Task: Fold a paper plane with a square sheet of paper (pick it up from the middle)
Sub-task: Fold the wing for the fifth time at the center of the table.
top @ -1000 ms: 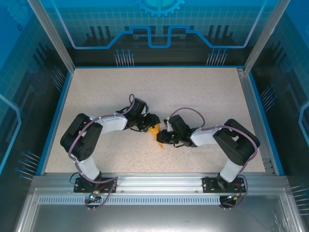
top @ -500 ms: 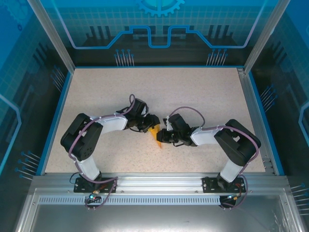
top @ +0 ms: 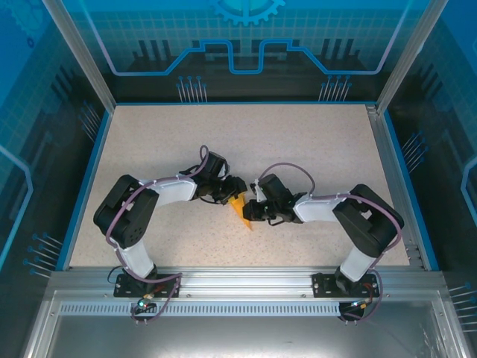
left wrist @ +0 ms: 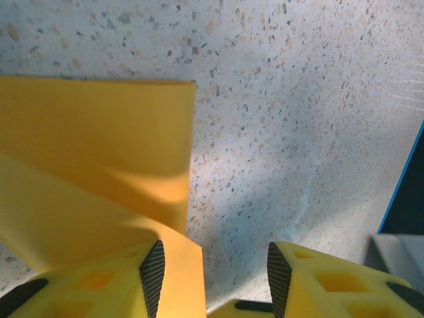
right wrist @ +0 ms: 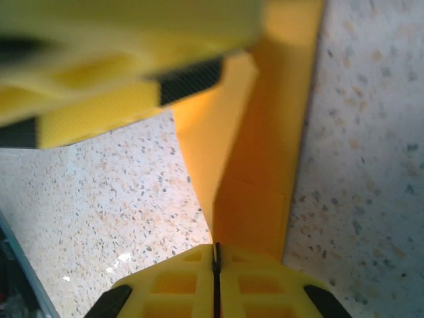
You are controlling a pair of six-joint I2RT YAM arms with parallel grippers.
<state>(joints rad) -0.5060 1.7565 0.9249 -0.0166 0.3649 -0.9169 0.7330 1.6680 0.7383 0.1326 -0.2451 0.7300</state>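
Right gripper (right wrist: 215,262), bottom of its wrist view, is pinched tight on the near tip of the folded orange paper (right wrist: 258,165), which runs up-frame. Left gripper (left wrist: 211,275) has jaws apart, with the paper draped over its left finger (left wrist: 154,275). In the top view the paper sits mid-frame on the table (top: 298,134).

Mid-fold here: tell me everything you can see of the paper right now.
The paper is thin, matte orange-yellow, already folded into a narrow creased shape with overlapping flaps and one long straight edge. It lies on the speckled table near the middle, between the two arms, and its flaps seem to bow up rather than lie flat. The right gripper is shut at its narrow end, apparently pinching the crease. The left gripper stands open at the other side, one flap lying against its finger.
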